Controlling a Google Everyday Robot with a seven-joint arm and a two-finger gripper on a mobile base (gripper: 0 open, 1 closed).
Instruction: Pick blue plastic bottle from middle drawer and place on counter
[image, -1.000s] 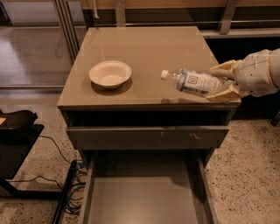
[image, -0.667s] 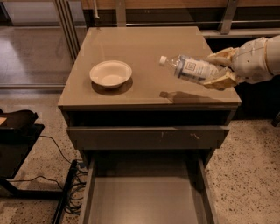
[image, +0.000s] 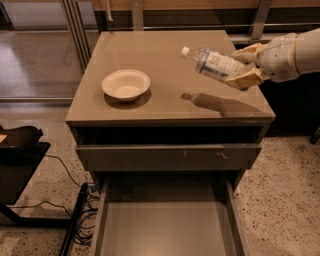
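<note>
Moved since a second ago: blue plastic bottle (image: 214, 63) and gripper (image: 244, 65) are now sitting higher in the camera view, with the cap pointing more steeply up and left. Everything else is lying as it was.

1. Blue plastic bottle. I am seeing it hanging in the air over the right part of the counter (image: 160, 50), not touching it. Its shadow (image: 215, 104) is falling on the top just below. The long axis is running from the cap at upper left down to the base at lower right, and the base end is lying between the fingers.

2. Gripper. It is reaching in from the right edge, over the counter's right side. Its fingers (image: 248, 50) are clamping the bottle's lower end, one above and one below.

3. Counter. Bare surface is lying under the bottle and to its left. I am judging the coming move to be a lowering onto that spot. With this tilt, the bottle is likely to land on its side and roll unless I turn it upright.

4. Bowl (image: 126, 84). It is standing on the counter's left half, well apart from the bottle and not in the way.

5. Middle drawer (image: 165, 227). It is standing pulled open at the bottom of the view, and the bottle is not in it. A scratched drawer front (image: 170, 156) is sitting shut above it.

6. Cables (image: 75, 220). They are trailing on the floor at left, out of the path.
</note>
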